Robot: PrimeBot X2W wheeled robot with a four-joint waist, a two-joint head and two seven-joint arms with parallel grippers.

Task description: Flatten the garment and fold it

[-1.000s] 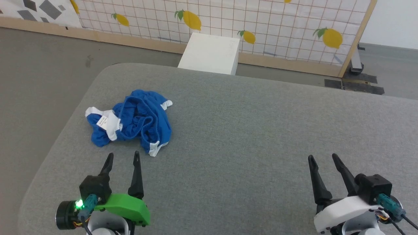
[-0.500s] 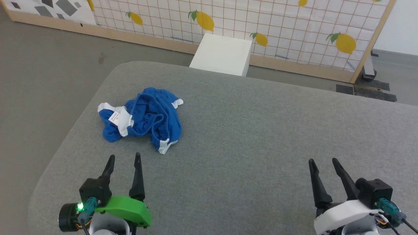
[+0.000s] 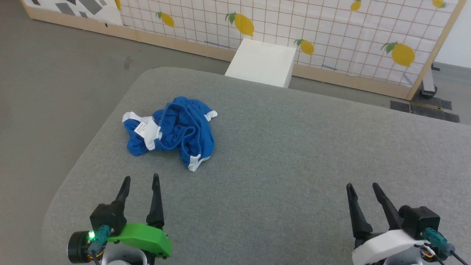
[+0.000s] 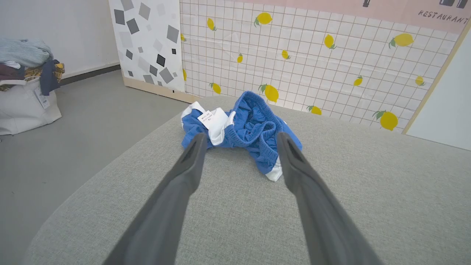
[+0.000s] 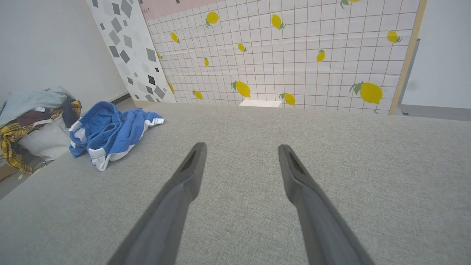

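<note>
Garment: blue shorts [image 3: 171,129], crumpled in a heap on the grey padded table [image 3: 294,154], toward its far left corner. Not flattened, not folded.
Left gripper: mine [image 3: 141,176], spread wide, holding nothing. It sits near the heap's near edge, tips aimed at it, not touching.
Right gripper: mine [image 3: 361,184], also parted and empty, over bare table on the right, well apart from the shorts.
Head view gives: both grippers together, and a white box [image 3: 263,62] on the floor just behind the table's far edge, in front of a lemon-print screen [image 3: 331,33].
Left wrist view adds: the shorts framed between my two fingers [image 4: 191,158]. A small white label [image 4: 206,117] lies face up on the white trim, print too small to read. The gathered waistband [image 4: 254,106] stands up at the back. A pale bag heaped with clothes [image 4: 25,92] sits on the floor at far left.
Right wrist view adds: the shorts seen side-on, with the white hem trim [image 5: 110,156] curled along the nearest edge. A yellow plaid piece [image 5: 11,147] lies in the clothes pile beyond the table edge.
</note>
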